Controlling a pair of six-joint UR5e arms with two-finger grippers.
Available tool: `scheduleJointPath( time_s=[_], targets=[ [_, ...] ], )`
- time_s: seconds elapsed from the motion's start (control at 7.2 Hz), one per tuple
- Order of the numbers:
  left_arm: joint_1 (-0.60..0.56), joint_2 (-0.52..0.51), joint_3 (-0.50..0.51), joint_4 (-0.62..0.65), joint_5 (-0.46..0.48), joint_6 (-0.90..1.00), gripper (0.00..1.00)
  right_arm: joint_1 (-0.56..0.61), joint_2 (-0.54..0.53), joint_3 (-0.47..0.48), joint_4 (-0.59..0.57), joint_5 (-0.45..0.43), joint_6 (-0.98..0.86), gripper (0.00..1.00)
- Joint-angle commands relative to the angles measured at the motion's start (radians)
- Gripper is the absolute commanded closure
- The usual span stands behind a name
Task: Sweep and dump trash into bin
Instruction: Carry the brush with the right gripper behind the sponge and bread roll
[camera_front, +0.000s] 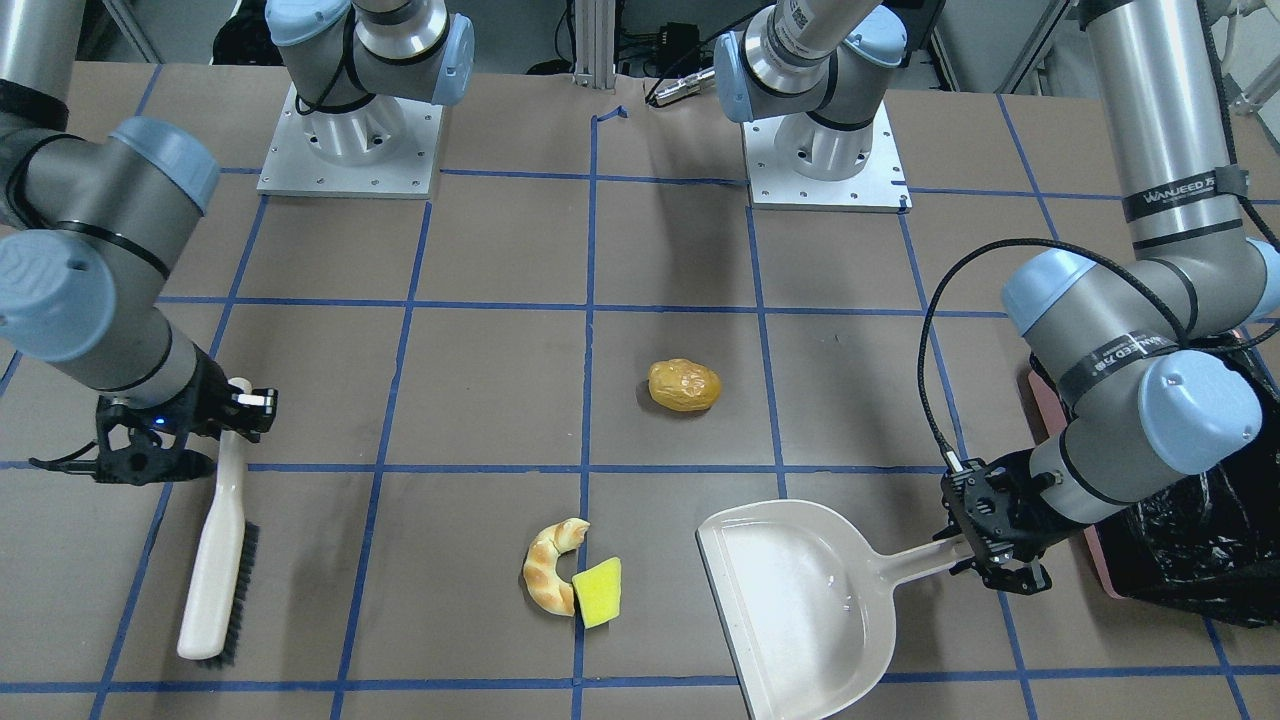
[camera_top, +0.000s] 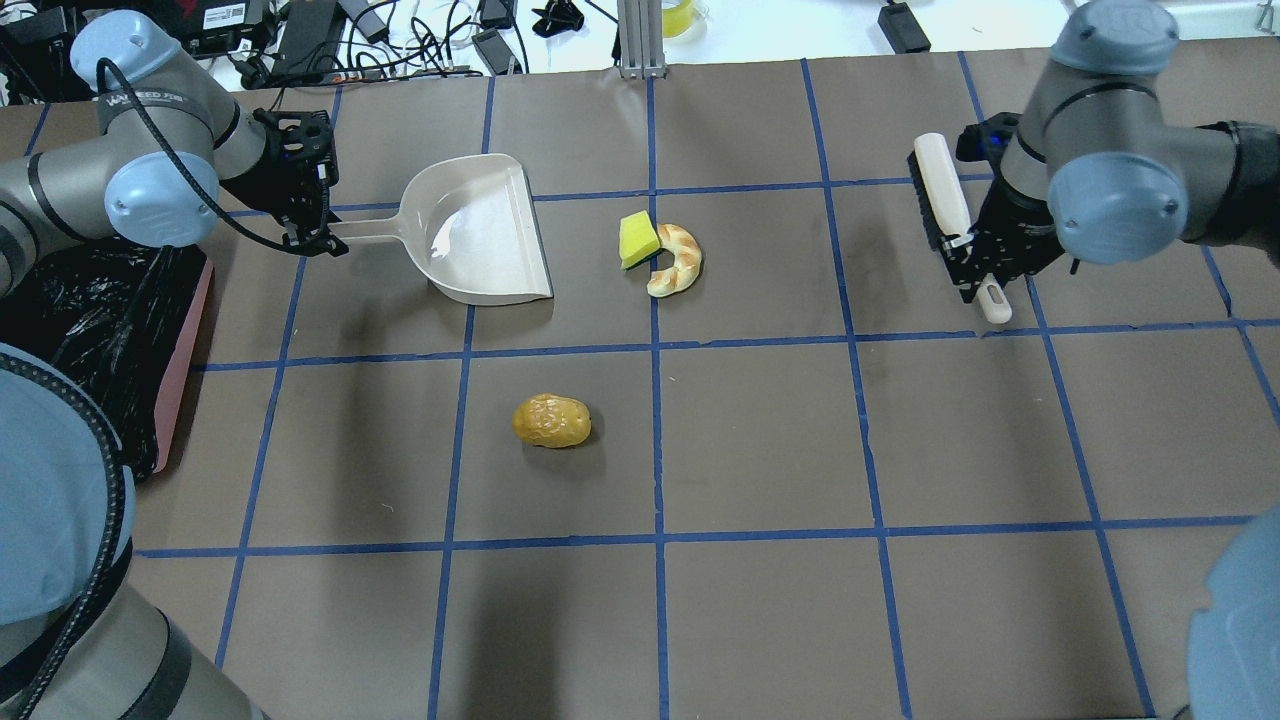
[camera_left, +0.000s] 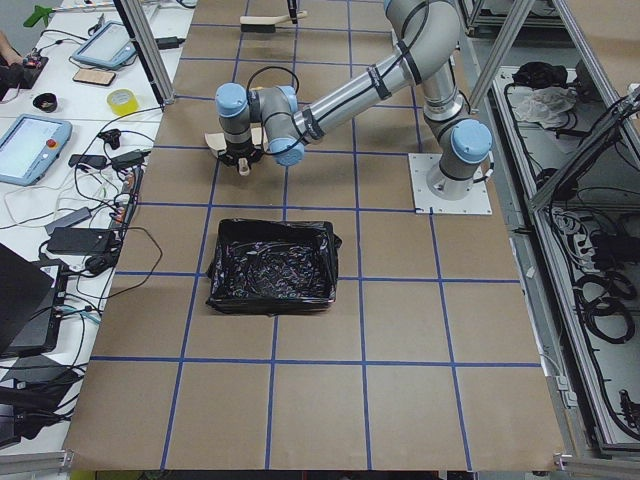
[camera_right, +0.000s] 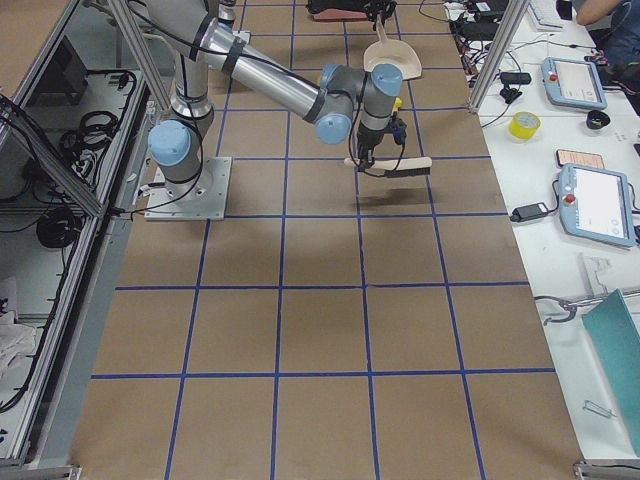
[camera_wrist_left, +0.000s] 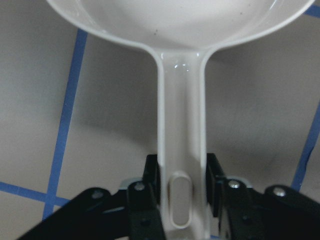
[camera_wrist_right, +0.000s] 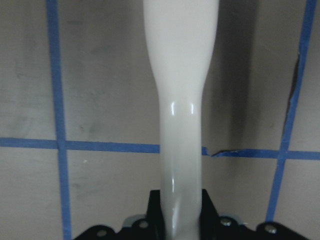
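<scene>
The trash lies on the brown table: a golden potato-like lump (camera_front: 684, 385) (camera_top: 551, 421) near the middle, and a tan croissant piece (camera_front: 548, 578) (camera_top: 678, 262) touching a yellow sponge wedge (camera_front: 598, 592) (camera_top: 637, 239). My left gripper (camera_front: 990, 555) (camera_top: 315, 235) (camera_wrist_left: 181, 185) is shut on the handle of the cream dustpan (camera_front: 800, 600) (camera_top: 480, 235), whose mouth faces the sponge. My right gripper (camera_front: 235, 410) (camera_top: 975, 270) (camera_wrist_right: 181, 210) is shut on the handle of the cream brush (camera_front: 215, 560) (camera_top: 940, 190), held above the table. The black-lined pink bin (camera_front: 1105, 560) (camera_top: 185, 370) (camera_left: 272, 268) stands behind my left arm.
Blue tape lines grid the table. The two arm bases (camera_front: 350, 140) (camera_front: 825, 150) are bolted at the robot's side. Cables and devices (camera_top: 400, 30) lie beyond the far table edge. A side bench with tablets and a tape roll (camera_left: 122, 100) stands past that edge.
</scene>
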Motion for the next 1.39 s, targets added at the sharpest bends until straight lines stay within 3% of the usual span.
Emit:
scheduleJointPath(
  time_s=[0.0, 0.42, 0.69, 1.25],
  targets=[
    [-0.031, 0.003, -0.029, 0.032, 0.002, 0.004, 1.00, 0.133, 0.030, -0.045, 0.016, 0.031, 0.177, 1.00],
    [-0.041, 0.028, -0.071, 0.071, 0.014, 0.034, 1.00, 0.243, 0.073, -0.083, 0.012, 0.034, 0.333, 1.00],
    [-0.047, 0.022, -0.072, 0.073, 0.072, 0.052, 1.00, 0.300, 0.119, -0.121, 0.007, 0.040, 0.417, 1.00],
    [-0.060, 0.031, -0.072, 0.074, 0.071, 0.041, 1.00, 0.389, 0.197, -0.179, 0.003, 0.069, 0.551, 1.00]
  ],
)
